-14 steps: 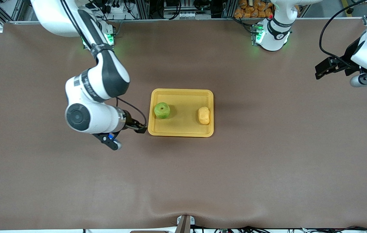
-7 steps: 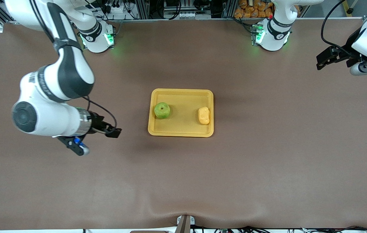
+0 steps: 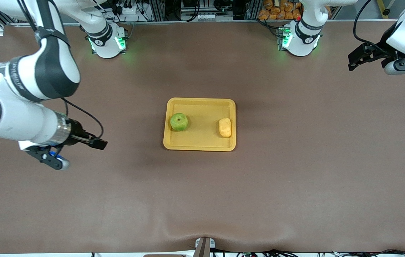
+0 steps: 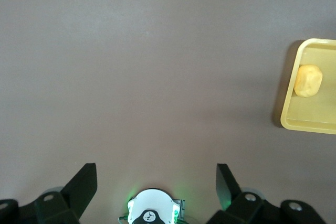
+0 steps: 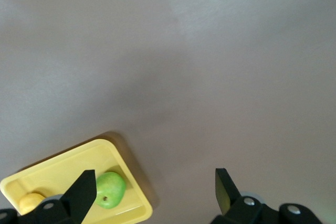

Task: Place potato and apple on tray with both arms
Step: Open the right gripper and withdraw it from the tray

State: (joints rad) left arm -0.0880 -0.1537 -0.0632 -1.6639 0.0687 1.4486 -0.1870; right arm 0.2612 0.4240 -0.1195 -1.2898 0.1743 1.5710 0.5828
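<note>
The yellow-orange tray (image 3: 202,101) lies at the table's middle. The green apple (image 3: 179,121) sits in it toward the right arm's end, and the yellow potato (image 3: 225,127) toward the left arm's end. My right gripper (image 3: 99,144) is open and empty over bare table, apart from the tray. Its wrist view (image 5: 152,190) shows the tray (image 5: 63,169), the apple (image 5: 109,190) and the potato (image 5: 29,202). My left gripper (image 3: 355,60) is open and empty, high over the table's left-arm end. Its wrist view (image 4: 155,182) shows the tray's rim (image 4: 287,98) and the potato (image 4: 307,81).
The two green-lit arm bases (image 3: 107,39) (image 3: 298,39) stand along the table's back edge. The brown table cover has a fold (image 3: 202,233) at the edge nearest the front camera. Cables and racks run along the back edge.
My right arm has swung away from the tray toward its own end of the table. My left gripper has drifted slightly toward the table's back edge. Apple and potato have not moved.
</note>
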